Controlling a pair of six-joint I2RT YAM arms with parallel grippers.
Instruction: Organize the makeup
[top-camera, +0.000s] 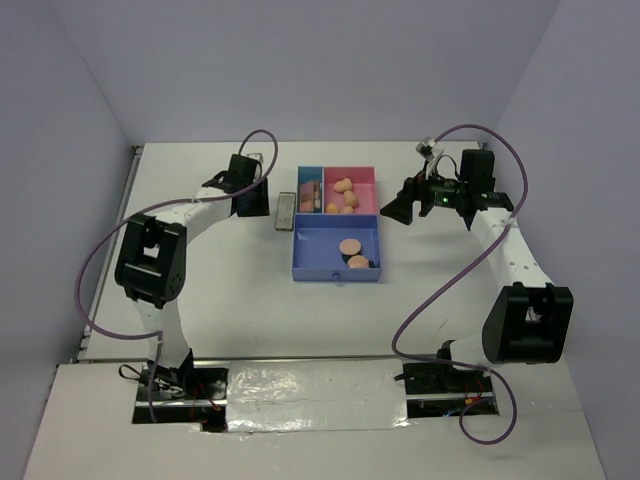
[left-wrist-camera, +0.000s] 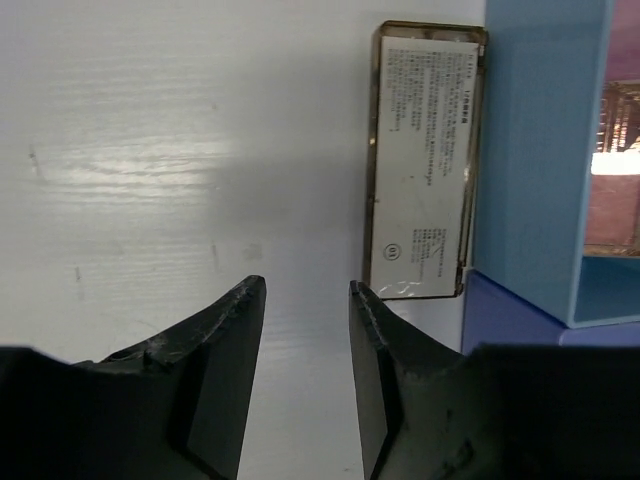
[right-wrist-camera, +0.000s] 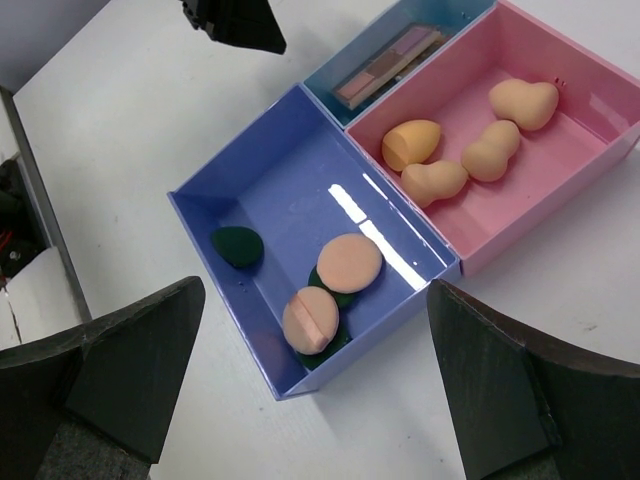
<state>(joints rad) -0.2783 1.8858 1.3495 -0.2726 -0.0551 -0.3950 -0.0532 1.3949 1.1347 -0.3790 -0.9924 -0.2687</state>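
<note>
A rectangular palette (left-wrist-camera: 424, 160) lies label-side up on the table against the tray's left wall, and also shows in the top view (top-camera: 286, 211). My left gripper (left-wrist-camera: 307, 290) is open and empty just near-left of it (top-camera: 258, 205). My right gripper (right-wrist-camera: 315, 292) is open and empty, above the tray's right side (top-camera: 395, 210). Two peach puffs (right-wrist-camera: 349, 262) lie on dark green discs (right-wrist-camera: 237, 246) in the purple-blue compartment (right-wrist-camera: 275, 165). Several peach sponges (right-wrist-camera: 435, 182) lie in the pink compartment (right-wrist-camera: 585, 150). Another palette (right-wrist-camera: 390, 66) lies in the light blue compartment.
The compartment tray (top-camera: 337, 276) stands mid-table between both arms. White walls close in the table at the back and sides. Purple cables loop beside each arm. The left gripper's fingers (right-wrist-camera: 232, 22) show at the top of the right wrist view.
</note>
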